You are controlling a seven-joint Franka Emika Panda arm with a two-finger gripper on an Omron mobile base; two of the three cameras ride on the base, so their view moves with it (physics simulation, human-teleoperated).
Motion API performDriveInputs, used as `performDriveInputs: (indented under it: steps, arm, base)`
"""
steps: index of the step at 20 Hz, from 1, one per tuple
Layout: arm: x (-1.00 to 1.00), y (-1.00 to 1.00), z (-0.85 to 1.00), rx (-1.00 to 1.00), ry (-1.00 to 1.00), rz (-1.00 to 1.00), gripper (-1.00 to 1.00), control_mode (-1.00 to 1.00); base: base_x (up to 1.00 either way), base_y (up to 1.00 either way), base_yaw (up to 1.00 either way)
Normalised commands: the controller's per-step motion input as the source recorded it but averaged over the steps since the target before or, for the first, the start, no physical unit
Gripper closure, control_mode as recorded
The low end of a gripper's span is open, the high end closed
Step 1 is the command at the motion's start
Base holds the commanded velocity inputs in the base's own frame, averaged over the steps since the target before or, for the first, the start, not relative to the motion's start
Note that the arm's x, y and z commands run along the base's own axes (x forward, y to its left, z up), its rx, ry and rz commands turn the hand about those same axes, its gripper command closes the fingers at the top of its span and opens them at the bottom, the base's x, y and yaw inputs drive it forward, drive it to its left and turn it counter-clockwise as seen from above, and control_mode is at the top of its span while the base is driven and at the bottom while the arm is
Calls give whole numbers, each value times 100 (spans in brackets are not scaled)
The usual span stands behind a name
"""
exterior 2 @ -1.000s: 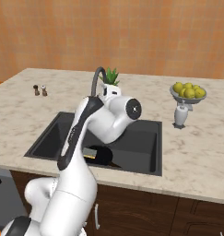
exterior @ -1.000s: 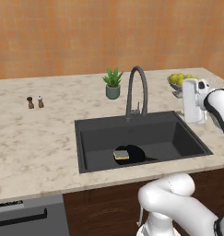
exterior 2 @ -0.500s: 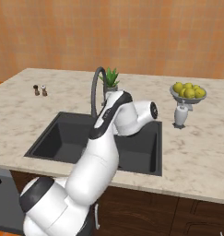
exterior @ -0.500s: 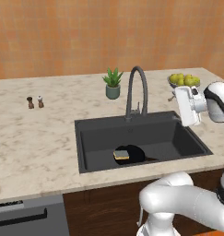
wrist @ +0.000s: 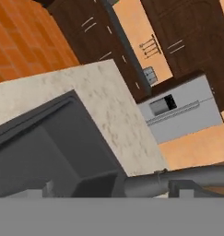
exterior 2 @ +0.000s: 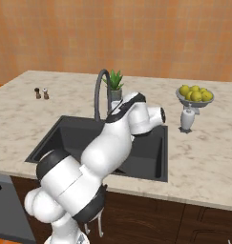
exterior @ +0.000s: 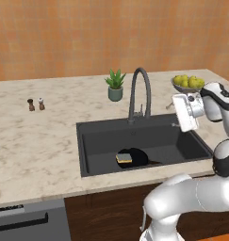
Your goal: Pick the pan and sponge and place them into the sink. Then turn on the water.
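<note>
The black pan (exterior: 138, 157) lies on the floor of the dark grey sink (exterior: 106, 139), near its front wall. The sponge (exterior: 124, 158), green over yellow, rests against the pan's left side. No water runs from the arched faucet (exterior: 139, 93) behind the basin. My gripper (exterior: 178, 113) hovers over the sink's right end, level with the faucet's base and pointing left toward it; it stands open and holds nothing. In the hand view the faucet (wrist: 178, 179) lies across the bottom and the sink (wrist: 44, 147) is at the left. In the right base view my arm covers most of the sink (exterior 2: 55, 138).
A potted plant (exterior: 115, 84) stands behind the faucet. A fruit bowl (exterior 2: 195, 94) and a white soap dispenser (exterior 2: 186, 119) sit on the counter right of the sink. Two small shakers (exterior: 36, 104) stand far left. A dishwasher front (exterior: 26, 221) is below the counter.
The hand has drifted a little left and down over the sink's right end, toward the faucet, while the arm folded around. Pan and sponge have not moved.
</note>
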Motion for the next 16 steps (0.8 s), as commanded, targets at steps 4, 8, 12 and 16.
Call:
performDriveInputs:
  steps: [4,8,12,16]
  arm:
    - [18,-19,-15,23,21,5,-100,-100]
    - [1,-35,-11,41,28,-5,-100,-100]
    - [1,-7,-11,24,42,-14,-100,-100]
    - [13,0,-3,1,47,-19,-100,-100]
  base:
    - [0,0,0]
    - [0,0,0]
    - [0,0,0]
    - [0,0,0]
